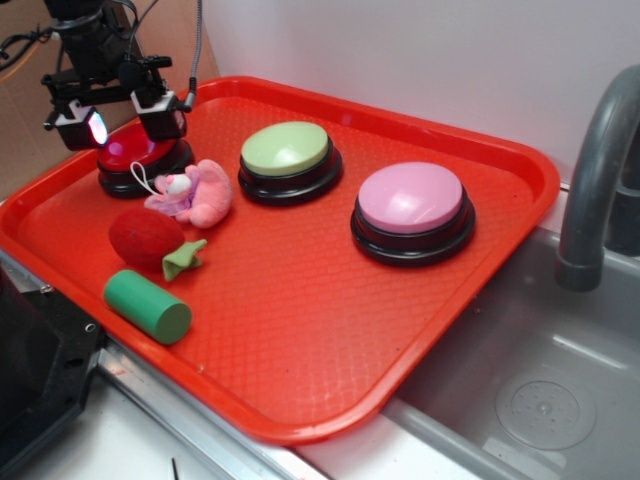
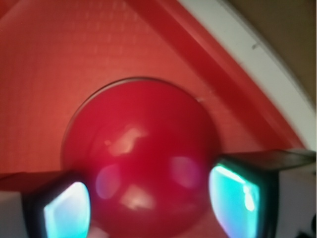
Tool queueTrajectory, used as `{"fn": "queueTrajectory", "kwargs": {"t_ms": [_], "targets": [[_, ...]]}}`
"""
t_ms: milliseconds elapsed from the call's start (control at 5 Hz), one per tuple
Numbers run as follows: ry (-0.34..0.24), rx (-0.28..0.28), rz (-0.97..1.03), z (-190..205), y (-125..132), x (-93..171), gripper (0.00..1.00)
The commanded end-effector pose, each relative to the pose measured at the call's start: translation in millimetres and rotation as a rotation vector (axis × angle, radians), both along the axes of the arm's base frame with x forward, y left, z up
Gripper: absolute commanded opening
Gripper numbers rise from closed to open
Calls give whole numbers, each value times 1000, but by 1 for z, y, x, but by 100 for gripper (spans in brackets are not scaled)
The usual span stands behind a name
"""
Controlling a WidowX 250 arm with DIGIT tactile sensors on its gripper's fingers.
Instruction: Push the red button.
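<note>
Fingers (image 1: 160, 112) spread directly above the red button (image 1: 135, 150).

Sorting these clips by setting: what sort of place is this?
Probably a toy kitchen set-up: a grey sink basin with a faucet, and beside it a red tray of buttons and toys.

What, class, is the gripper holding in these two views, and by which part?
Nothing is held. The gripper is open, its fingers spread either side of the red button, just above its dome. Whether they touch it cannot be told.
</note>
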State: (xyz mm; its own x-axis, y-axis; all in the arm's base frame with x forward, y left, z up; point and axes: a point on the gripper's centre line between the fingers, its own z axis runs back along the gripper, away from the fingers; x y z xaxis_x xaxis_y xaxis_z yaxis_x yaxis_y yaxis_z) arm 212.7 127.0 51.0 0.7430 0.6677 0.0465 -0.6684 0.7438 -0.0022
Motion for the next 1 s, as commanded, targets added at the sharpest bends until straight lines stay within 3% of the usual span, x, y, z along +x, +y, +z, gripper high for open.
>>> {"fn": "queueTrajectory", "kwargs": {"t_ms": [0,800], "targets": [[-4,-1,1,-8,12,-4,100],[-4,-63,-27,27,4,-6,100]]}}
